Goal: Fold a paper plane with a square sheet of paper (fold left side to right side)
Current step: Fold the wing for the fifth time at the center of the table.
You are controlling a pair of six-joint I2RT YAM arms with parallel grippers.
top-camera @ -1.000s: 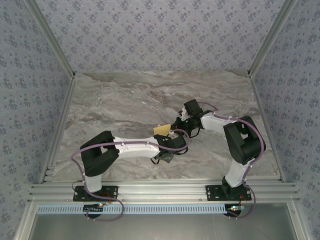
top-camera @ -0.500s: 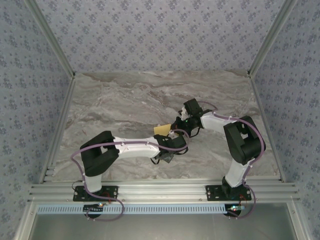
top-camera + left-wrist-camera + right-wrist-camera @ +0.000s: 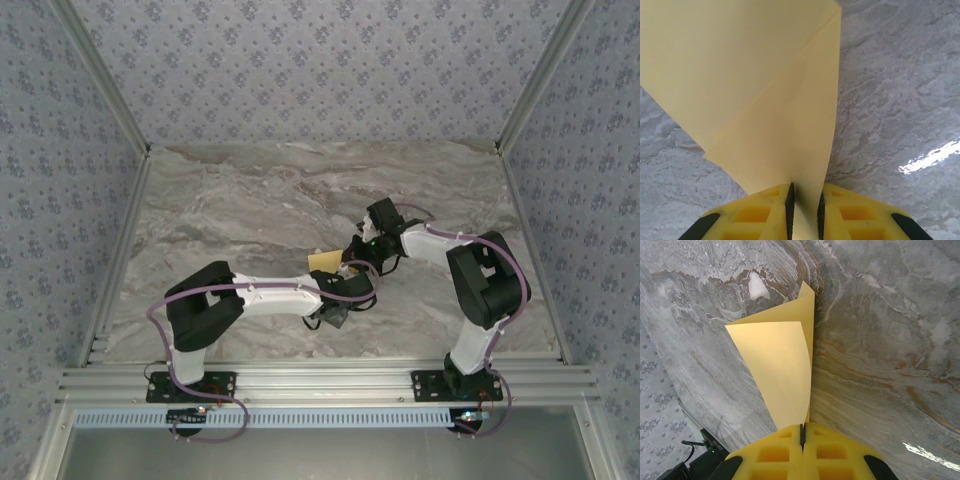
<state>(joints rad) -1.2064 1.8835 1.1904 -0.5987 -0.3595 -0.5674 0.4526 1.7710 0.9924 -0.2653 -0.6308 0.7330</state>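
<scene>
The square sheet of paper (image 3: pixel 323 260) is yellow and partly folded, raised off the marble table (image 3: pixel 250 200) between both arms. In the left wrist view the sheet (image 3: pixel 740 75) shows two overlapping layers and runs down into my left gripper (image 3: pixel 805 210). Its black pads (image 3: pixel 789 210) stand a narrow gap apart with the paper between them, not pinched flat. My right gripper (image 3: pixel 802 432) is shut on the sheet's near edge (image 3: pixel 780 370), which curls away from it. From above, the left gripper (image 3: pixel 343 283) sits just below the sheet and the right gripper (image 3: pixel 356 250) at its right.
Aluminium rails (image 3: pixel 320 380) run along the near edge by the arm bases. Patterned walls (image 3: pixel 320 70) close in the back and both sides. Bare marble lies to the left and behind the sheet. The two wrists are close together.
The left arm's elbow has shifted slightly right and forward, and its jaws have narrowed a little around the sheet. The right arm and the paper hold their place.
</scene>
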